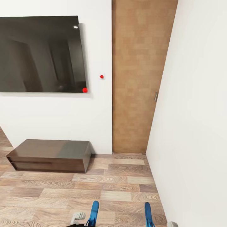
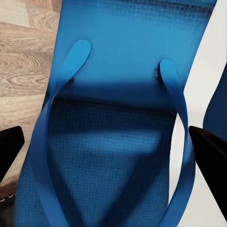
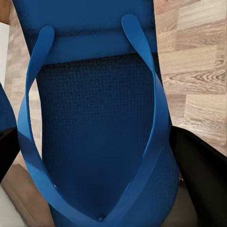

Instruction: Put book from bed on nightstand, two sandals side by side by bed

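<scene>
Each gripper holds one bright blue sandal. In the head view the two sandals stand on edge at the bottom, one (image 1: 93, 212) on the left and the other (image 1: 148, 214) on the right, above the wood floor. My left gripper (image 2: 111, 156) is shut on its sandal (image 2: 123, 71), with a black finger (image 2: 9, 151) at either side of the sole. My right gripper (image 3: 101, 161) is shut on the other sandal (image 3: 94, 94), whose blue straps meet near the toe. The book, the bed and the nightstand are out of view.
Ahead hangs a dark wall screen (image 1: 41, 53) above a long low dark brown cabinet (image 1: 50, 154) on the floor. A tall light-brown wooden door panel (image 1: 138, 75) fills the corner. A white wall (image 1: 195, 126) runs close along my right. Wood-plank floor (image 1: 119, 186) lies between.
</scene>
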Robot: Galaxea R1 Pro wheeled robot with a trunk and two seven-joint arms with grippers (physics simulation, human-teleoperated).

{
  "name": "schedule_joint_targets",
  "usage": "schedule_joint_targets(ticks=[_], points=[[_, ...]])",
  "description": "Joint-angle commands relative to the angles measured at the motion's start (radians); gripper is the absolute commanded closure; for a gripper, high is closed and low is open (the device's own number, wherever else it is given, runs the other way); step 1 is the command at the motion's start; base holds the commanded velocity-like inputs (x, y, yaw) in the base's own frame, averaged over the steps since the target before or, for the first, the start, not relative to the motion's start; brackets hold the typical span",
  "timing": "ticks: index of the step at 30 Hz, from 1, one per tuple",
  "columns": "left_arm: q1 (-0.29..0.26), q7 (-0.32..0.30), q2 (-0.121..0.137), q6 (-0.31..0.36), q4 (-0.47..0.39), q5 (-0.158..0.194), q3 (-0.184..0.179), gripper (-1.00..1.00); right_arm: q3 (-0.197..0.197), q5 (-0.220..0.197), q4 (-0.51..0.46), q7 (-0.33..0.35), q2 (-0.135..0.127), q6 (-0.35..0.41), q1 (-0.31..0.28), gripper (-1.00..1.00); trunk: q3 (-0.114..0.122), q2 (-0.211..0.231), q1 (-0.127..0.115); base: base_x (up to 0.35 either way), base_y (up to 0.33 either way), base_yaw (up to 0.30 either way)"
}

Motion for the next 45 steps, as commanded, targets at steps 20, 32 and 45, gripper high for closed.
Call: schedule_joint_targets(ticks=[20, 32, 45], points=[[-0.001, -0.002, 0.001, 0.01, -0.001, 0.011, -0.005, 1.0, 0.006, -0.011, -0.001, 0.003, -0.001, 0.007, -0.001, 1.0, -0.009, -0.002, 0.001, 0.132, 0.0, 0.161], [-0.001, -0.002, 0.001, 0.01, 0.0, 0.011, -0.005, 1.0, 0.006, -0.011, -0.001, 0.002, -0.001, 0.007, -0.001, 1.0, -0.016, -0.002, 0.001, 0.0, 0.0, 0.266], [-0.001, -0.002, 0.001, 0.01, 0.0, 0.011, -0.005, 1.0, 0.006, -0.011, -0.001, 0.002, -0.001, 0.007, -0.001, 1.0, -0.024, -0.002, 0.001, 0.0, 0.0, 0.267]])
